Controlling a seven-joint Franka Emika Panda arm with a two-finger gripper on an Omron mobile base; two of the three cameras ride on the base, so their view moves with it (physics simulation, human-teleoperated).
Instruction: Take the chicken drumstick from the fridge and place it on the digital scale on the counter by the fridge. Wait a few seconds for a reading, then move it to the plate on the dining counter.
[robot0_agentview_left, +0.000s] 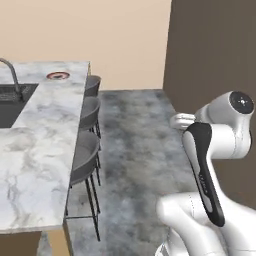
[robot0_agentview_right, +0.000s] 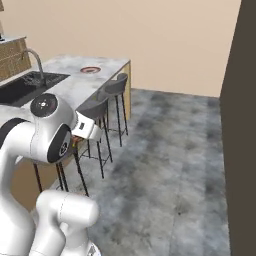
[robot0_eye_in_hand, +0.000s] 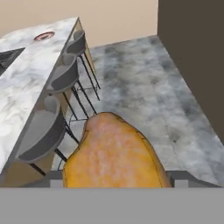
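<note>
golden-brown rounded chicken drumstick clamped in the pincer, white grey-veined marble bench ahead and to its left, round red-rimmed plate seen at the far end, grey round stools lined alongside

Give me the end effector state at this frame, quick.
End effector: closed on the chicken drumstick, carried above the floor beside the dining counter.
</note>
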